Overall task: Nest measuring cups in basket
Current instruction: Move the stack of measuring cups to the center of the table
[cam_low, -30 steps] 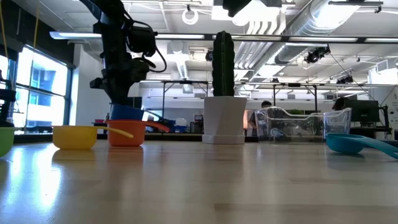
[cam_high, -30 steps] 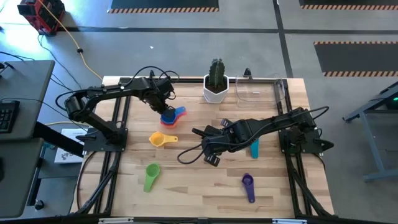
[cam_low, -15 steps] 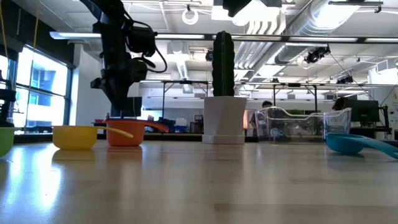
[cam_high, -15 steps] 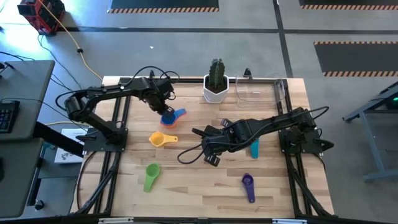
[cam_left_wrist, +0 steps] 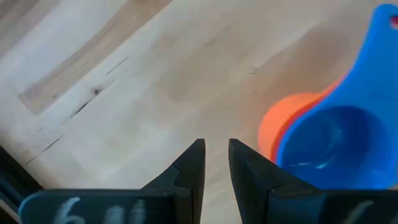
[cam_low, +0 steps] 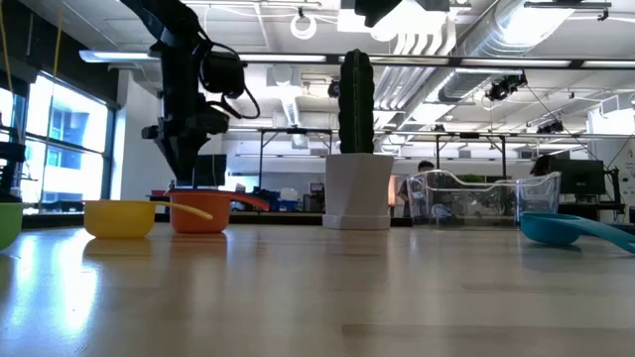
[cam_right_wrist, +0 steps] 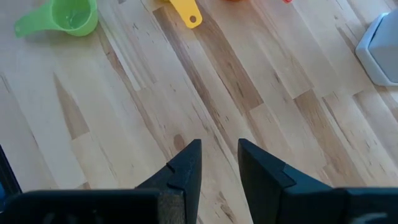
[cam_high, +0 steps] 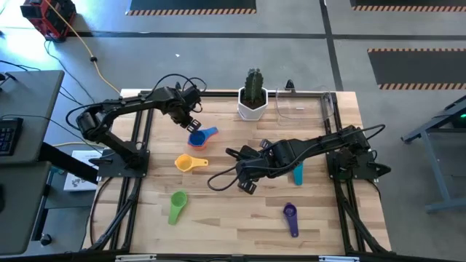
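**Left gripper hovers just above the nested blue and orange cups**

Left gripper (cam_high: pixel 191 121) hangs empty, its two fingers nearly closed with a thin gap, just above and toward the desk's back-left from the blue measuring cup (cam_high: pixel 198 137), which sits nested in the orange-red measuring cup (cam_low: pixel 200 212). The blue handle points toward the cactus pot (cam_high: pixel 253 108). The clear basket (cam_high: pixel 301 106) stands beyond that pot, close beside it. The right gripper (cam_high: pixel 245 184) waits mid-desk, empty and slightly parted, so the left arm is nearer. Yellow (cam_high: pixel 190 163), green (cam_high: pixel 177 204), teal (cam_high: pixel 297 173) and purple (cam_high: pixel 290 217) cups lie scattered on the desk (cam_high: pixel 233 218)
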